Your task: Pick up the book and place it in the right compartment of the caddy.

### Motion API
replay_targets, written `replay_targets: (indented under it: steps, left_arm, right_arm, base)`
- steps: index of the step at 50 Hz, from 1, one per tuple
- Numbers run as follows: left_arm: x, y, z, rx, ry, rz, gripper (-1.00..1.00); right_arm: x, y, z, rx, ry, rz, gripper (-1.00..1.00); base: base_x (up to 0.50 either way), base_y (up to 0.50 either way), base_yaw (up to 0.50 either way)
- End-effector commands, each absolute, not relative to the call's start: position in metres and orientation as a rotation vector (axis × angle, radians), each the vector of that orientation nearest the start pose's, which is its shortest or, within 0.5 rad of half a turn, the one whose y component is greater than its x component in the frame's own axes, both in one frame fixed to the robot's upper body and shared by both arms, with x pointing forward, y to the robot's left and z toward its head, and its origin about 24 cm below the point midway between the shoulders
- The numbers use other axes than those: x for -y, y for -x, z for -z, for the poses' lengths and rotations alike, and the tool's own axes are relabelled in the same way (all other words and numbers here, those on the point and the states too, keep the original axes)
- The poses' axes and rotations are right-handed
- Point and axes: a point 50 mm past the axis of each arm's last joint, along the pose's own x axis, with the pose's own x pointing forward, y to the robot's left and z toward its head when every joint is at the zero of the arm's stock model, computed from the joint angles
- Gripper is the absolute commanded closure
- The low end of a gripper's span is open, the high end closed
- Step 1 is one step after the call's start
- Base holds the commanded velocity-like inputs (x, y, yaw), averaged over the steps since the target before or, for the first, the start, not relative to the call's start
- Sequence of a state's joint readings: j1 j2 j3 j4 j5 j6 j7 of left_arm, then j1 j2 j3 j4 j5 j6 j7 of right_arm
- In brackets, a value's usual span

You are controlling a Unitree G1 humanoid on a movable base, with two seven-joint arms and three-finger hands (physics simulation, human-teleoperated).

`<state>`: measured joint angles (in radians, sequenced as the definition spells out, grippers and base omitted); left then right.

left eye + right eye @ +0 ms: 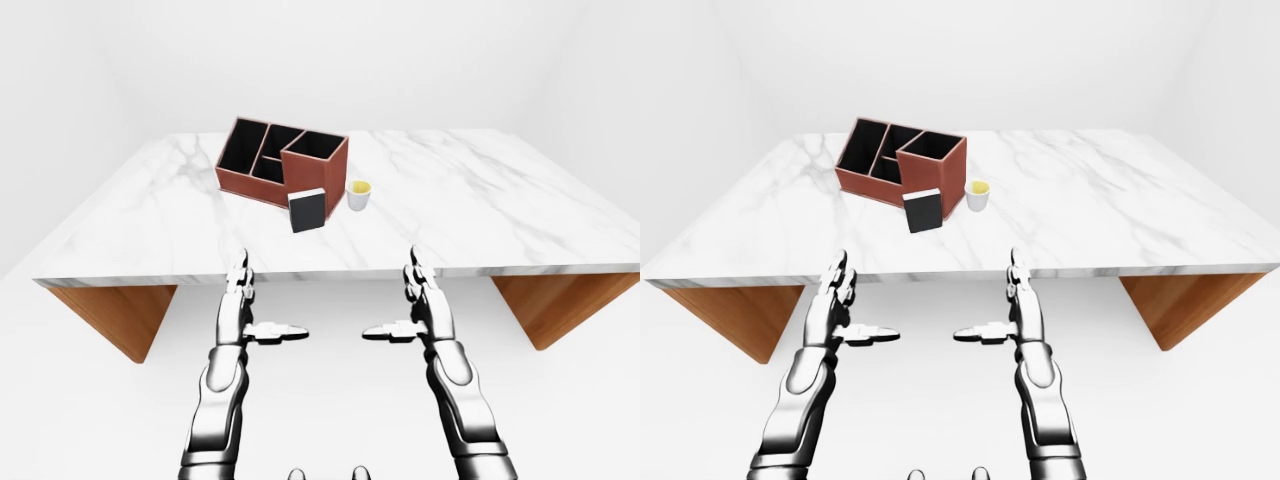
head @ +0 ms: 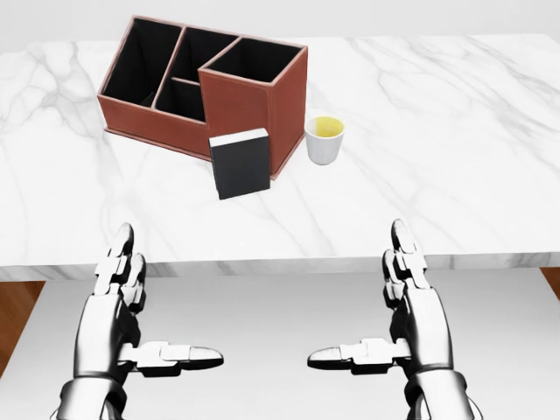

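A black book (image 2: 241, 164) with a white page edge stands upright, leaning against the near wall of the reddish-brown caddy (image 2: 250, 94) on the marble table (image 2: 455, 157). The caddy has several dark compartments; its tall right compartment (image 2: 254, 61) is directly above the book in the head view. My left hand (image 2: 131, 302) and right hand (image 2: 398, 302) hover below the table's near edge, both open with fingers extended and thumbs pointing inward, holding nothing and well short of the book.
A small white cup (image 2: 325, 140) with yellow contents stands just right of the caddy and book. The table rests on wooden supports (image 1: 120, 315) at both ends. White floor lies below my hands.
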<state>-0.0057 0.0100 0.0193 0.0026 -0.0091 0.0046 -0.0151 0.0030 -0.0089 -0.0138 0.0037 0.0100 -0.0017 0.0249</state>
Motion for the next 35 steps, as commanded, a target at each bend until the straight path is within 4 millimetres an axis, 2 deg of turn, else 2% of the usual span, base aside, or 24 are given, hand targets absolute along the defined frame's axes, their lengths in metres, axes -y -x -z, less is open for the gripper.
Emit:
replay_targets:
  steps: [1, 26, 35]
  left_arm:
    - [-0.165, -0.257, -0.045, -0.001, -0.004, -0.012, -1.00]
    - [-0.169, -0.252, -0.056, 0.037, -0.021, -0.024, -1.00]
    - [-0.169, -0.249, -0.058, 0.058, -0.036, -0.024, -1.00]
  right_arm:
    - [0.160, -0.251, -0.036, -0.022, -0.007, -0.036, -1.00]
    - [0.156, -0.247, -0.054, 0.036, 0.062, -0.098, -1.00]
    - [0.151, -0.250, -0.056, 0.047, 0.073, -0.107, -1.00]
  base:
    - [0.00, 0.00, 0.00]
    - [0.00, 0.00, 0.00]
    - [0.00, 0.50, 0.00]
